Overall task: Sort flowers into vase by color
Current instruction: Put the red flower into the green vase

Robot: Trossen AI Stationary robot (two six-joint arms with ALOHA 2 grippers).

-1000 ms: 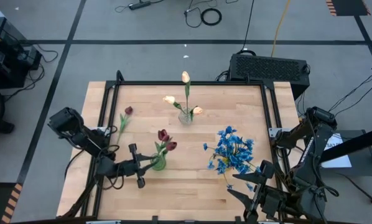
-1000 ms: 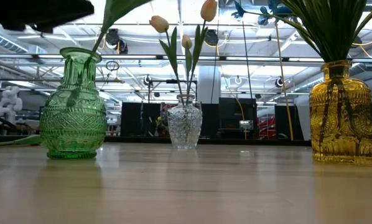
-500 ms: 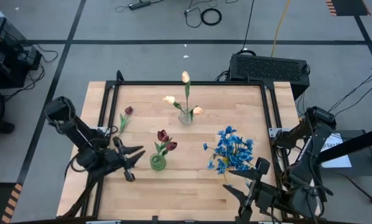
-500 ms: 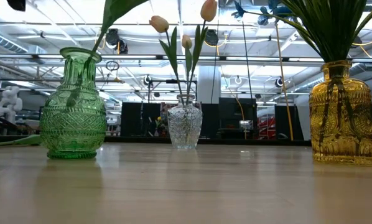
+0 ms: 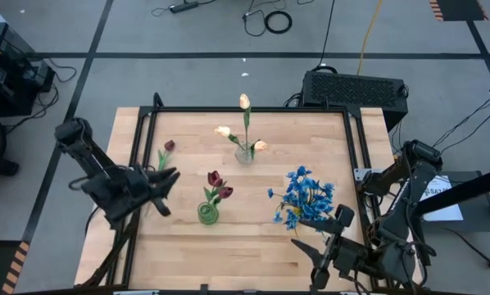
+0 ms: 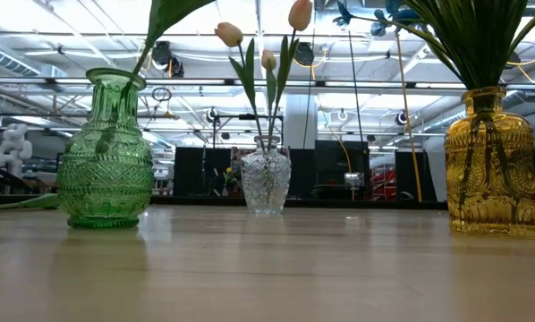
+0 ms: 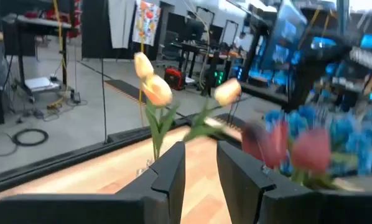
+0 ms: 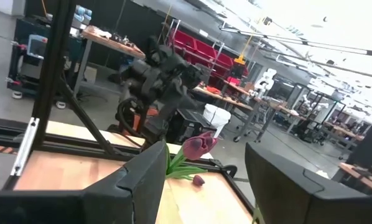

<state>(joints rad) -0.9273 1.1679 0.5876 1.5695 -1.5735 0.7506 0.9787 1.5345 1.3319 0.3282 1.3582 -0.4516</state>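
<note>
High view: no legible writing; flowers [image 5: 215, 187] vased.

Three vases [image 6: 105, 152], three dark red tulips [image 5: 217, 184], three cream tulips [image 5: 243, 102], one blue bunch [image 5: 304, 197].

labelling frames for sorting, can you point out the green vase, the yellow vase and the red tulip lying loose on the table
green vase [image 6: 105, 152], low view, on its patterned belly.
yellow vase [image 6: 492, 165], low view, on its glass body.
loose red tulip [image 5: 169, 146], high view, on the dark red bloom.

A robotics lab or workshop: workbenches [image 8: 111, 43], red storage bins [image 8: 201, 46], and floor cables [image 5: 269, 20].
</note>
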